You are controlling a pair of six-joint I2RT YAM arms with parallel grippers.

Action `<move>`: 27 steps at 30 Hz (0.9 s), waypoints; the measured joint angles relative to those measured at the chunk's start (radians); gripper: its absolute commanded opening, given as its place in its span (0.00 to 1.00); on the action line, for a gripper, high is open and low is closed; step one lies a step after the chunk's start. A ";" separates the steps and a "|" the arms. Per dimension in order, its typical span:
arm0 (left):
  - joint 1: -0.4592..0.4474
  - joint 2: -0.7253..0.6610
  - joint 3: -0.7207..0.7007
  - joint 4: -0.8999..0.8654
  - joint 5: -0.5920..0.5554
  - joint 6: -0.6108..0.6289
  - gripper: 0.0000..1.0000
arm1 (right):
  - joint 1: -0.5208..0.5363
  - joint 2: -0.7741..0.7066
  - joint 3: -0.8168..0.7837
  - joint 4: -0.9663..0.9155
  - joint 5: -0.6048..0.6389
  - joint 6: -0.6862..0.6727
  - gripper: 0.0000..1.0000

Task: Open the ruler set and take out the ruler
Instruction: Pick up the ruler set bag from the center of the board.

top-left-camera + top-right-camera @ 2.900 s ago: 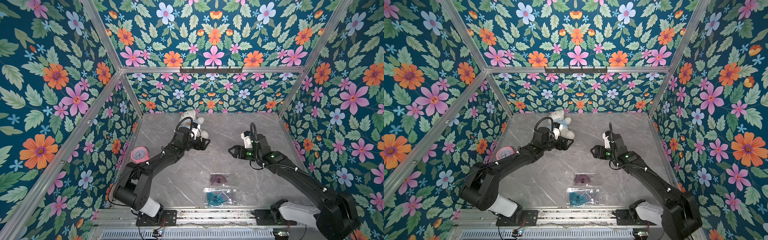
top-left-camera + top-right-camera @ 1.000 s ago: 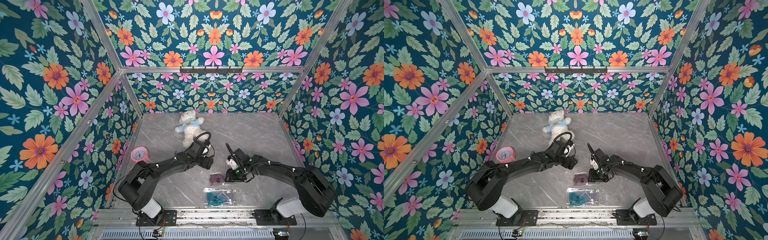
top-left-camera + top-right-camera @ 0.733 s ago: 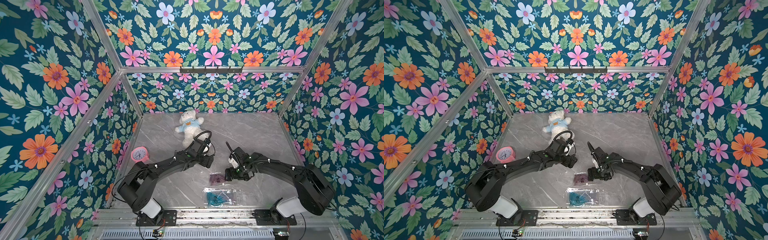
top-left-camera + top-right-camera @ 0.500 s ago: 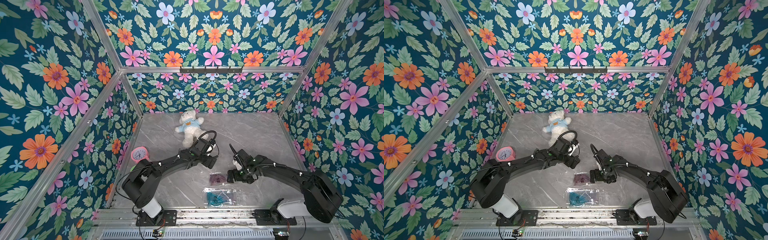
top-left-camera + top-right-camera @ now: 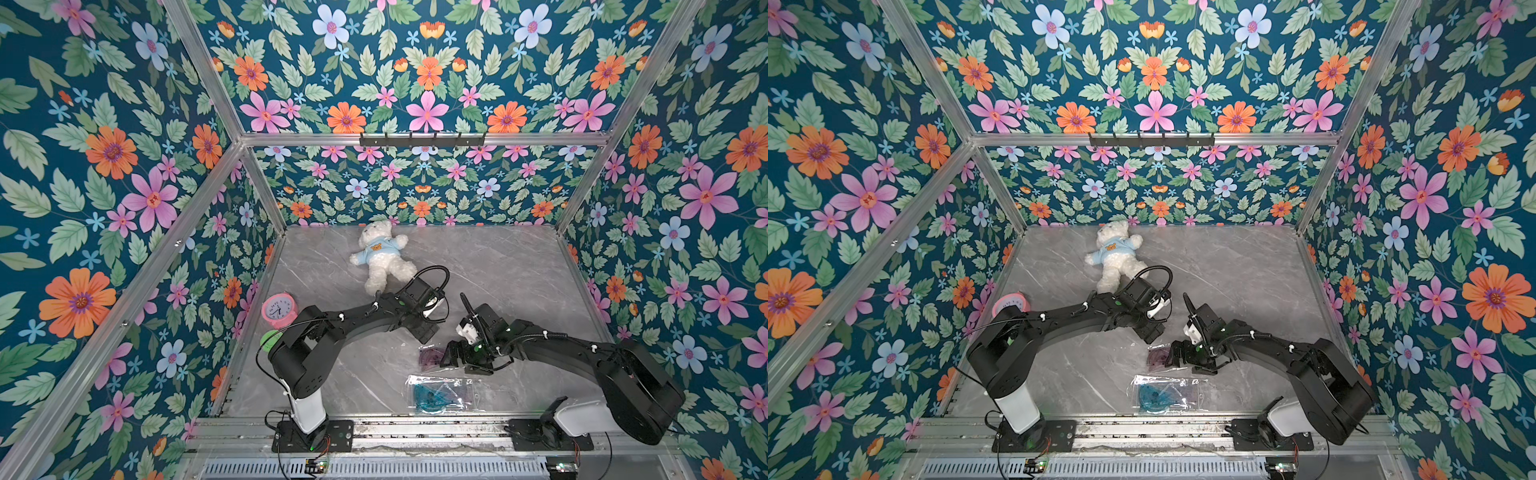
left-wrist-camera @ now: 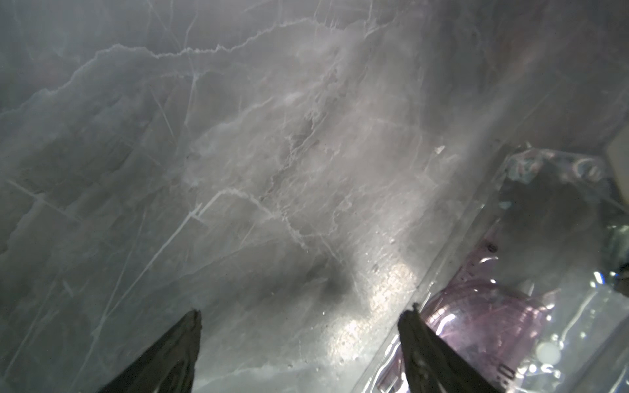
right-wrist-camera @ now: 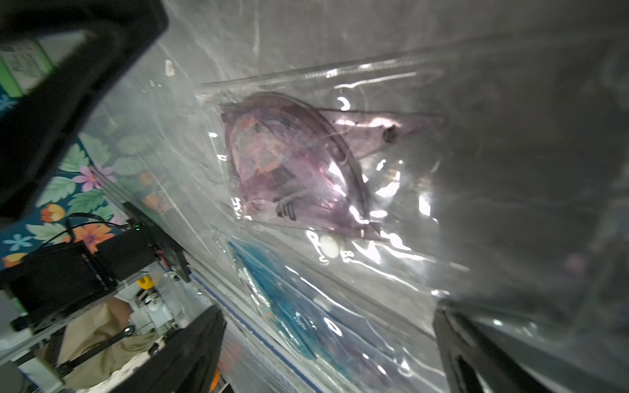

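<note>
A ruler set with purple rulers in a clear pouch (image 5: 430, 357) (image 5: 1156, 357) lies flat on the marble table, front centre. A second clear pouch with teal rulers (image 5: 440, 392) (image 5: 1165, 395) lies just in front of it. My left gripper (image 5: 424, 331) (image 6: 303, 314) hovers open just behind the purple set (image 6: 476, 316), one fingertip (image 6: 413, 321) at the pouch's edge and only bare marble between the fingers. My right gripper (image 5: 453, 356) (image 7: 326, 316) is open, low at the right end of the purple set (image 7: 289, 163), with the teal pouch (image 7: 282, 299) beyond it.
A white teddy bear (image 5: 380, 257) lies at the back of the table, close to the left arm's wrist. A pink alarm clock (image 5: 279, 309) stands by the left wall. Flowered walls close in three sides, and a metal rail (image 5: 415, 424) runs along the front edge.
Both arms have come down and forward from mid-table to the purple set. In the last second the left gripper edged right and the right gripper's jaws spread wider.
</note>
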 measured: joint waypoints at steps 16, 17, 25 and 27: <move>0.071 0.050 -0.009 0.010 0.018 -0.009 0.77 | -0.222 0.203 0.035 0.336 -0.241 0.004 0.96; 0.079 0.060 -0.006 0.013 0.027 -0.010 0.74 | -0.235 0.227 0.050 0.350 -0.259 0.003 0.96; 0.111 0.090 0.007 0.044 0.057 -0.031 0.56 | -0.250 0.367 0.171 0.410 -0.327 -0.019 0.91; 0.117 0.094 0.006 0.056 0.064 -0.031 0.49 | -0.251 0.389 0.187 0.426 -0.348 -0.018 0.90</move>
